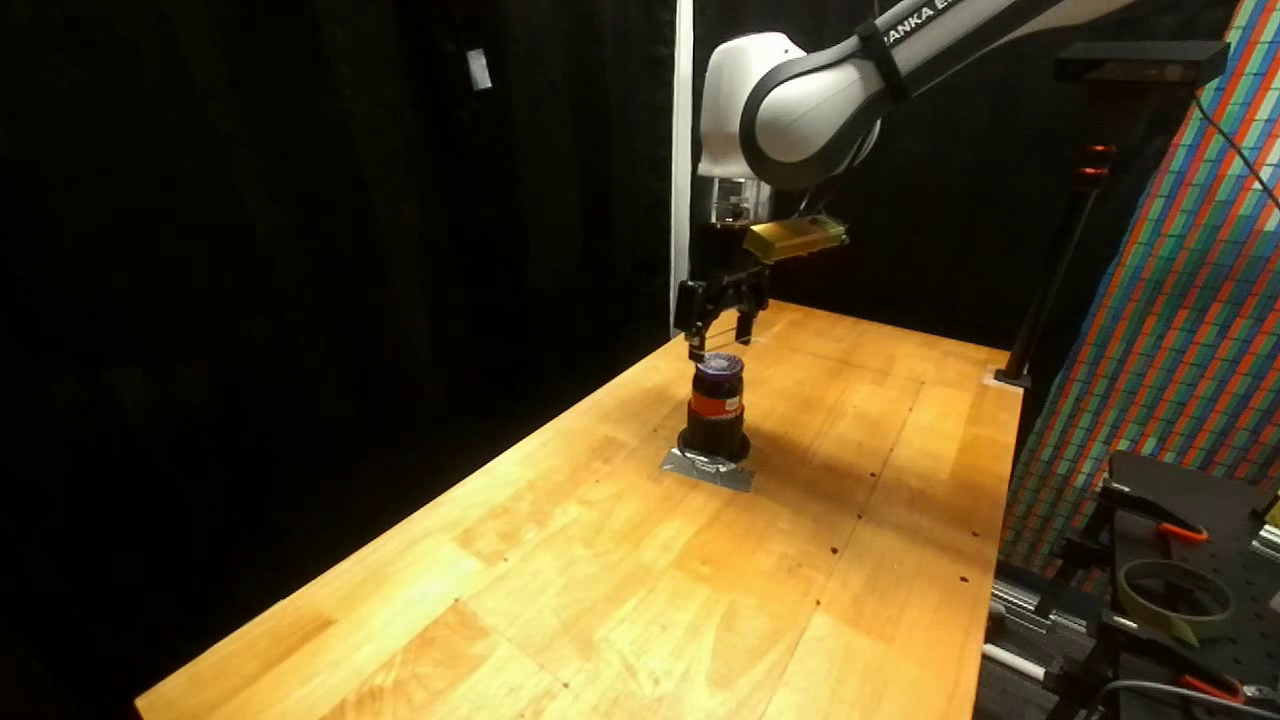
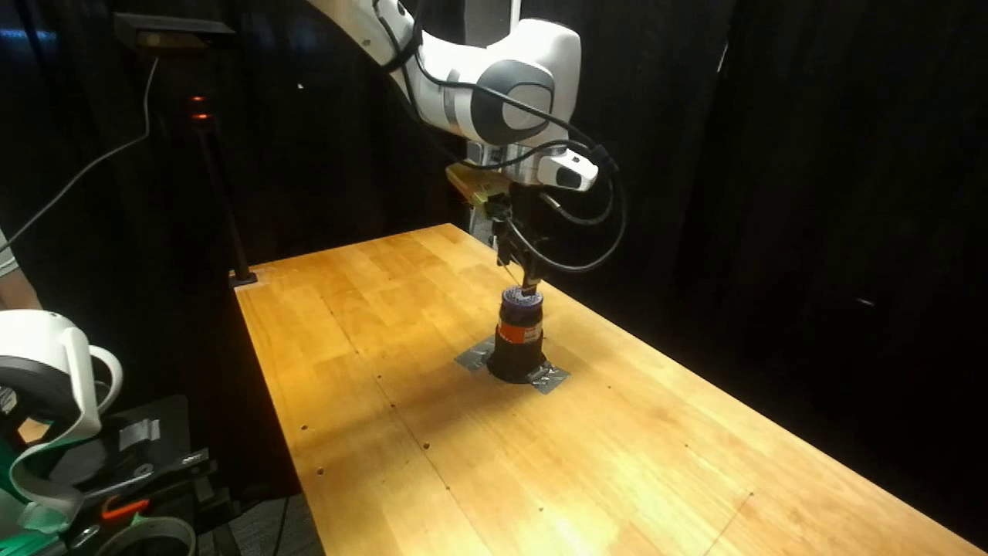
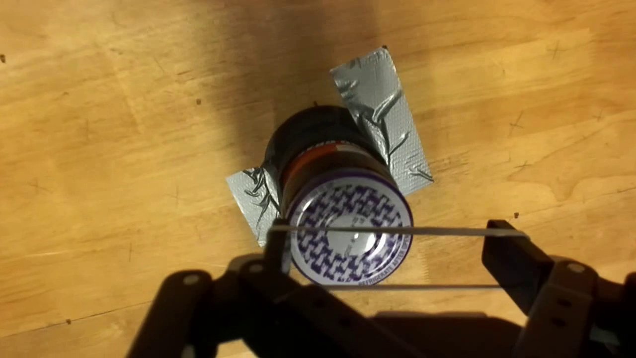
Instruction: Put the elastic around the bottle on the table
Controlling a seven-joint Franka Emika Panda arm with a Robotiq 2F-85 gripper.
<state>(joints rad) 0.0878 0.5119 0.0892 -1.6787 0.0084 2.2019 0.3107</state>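
The claw (image 3: 391,241) is released, its fingers (image 3: 514,263) spread well apart, and the pale elastic (image 3: 447,231) is stretched around both tips. In the wrist view one strand passes across the purple-and-white lid (image 3: 350,248) of the bottle (image 1: 717,392), and the second runs along the lid's lower edge. One fingertip appears just beside the lid's rim; contact cannot be determined. The bottle stands upright on the desk (image 1: 600,560), its lower part within a black base (image 1: 715,438). An orange-red label (image 2: 519,333) shows just above it. Silver tape (image 3: 392,124) extends from either side of the base onto the desk.
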